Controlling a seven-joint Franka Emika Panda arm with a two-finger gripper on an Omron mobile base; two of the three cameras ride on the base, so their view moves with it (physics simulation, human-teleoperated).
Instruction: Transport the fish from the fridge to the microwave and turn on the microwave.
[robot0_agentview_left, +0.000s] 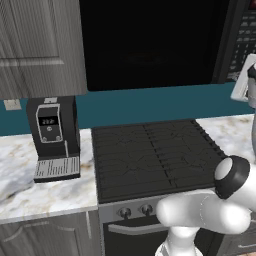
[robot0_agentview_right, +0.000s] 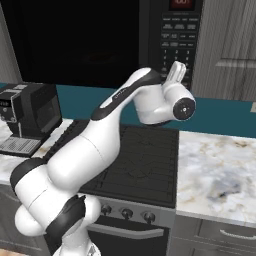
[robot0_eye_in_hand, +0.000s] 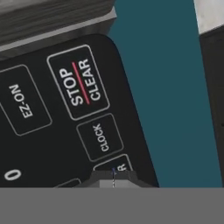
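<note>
Pressing toward the keypad of the wide black microwave (robot0_agentview_right: 100, 45), the white arm's gripper (robot0_eye_in_hand: 113, 175) has its fingers pinched together on nothing. The fish isn't visible; presumably it's behind the dark door, leaving only the start button.

White Franka Panda arm (robot0_agentview_right: 85, 155): glossy rounded segments, black bands at joints, dark stripe along forearm, round dark cap with small light centre on wrist (robot0_agentview_right: 184, 107). Light grey fingertips.

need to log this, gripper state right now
gripper: shut, holding nothing, fingertips right at the microwave keypad
</note>
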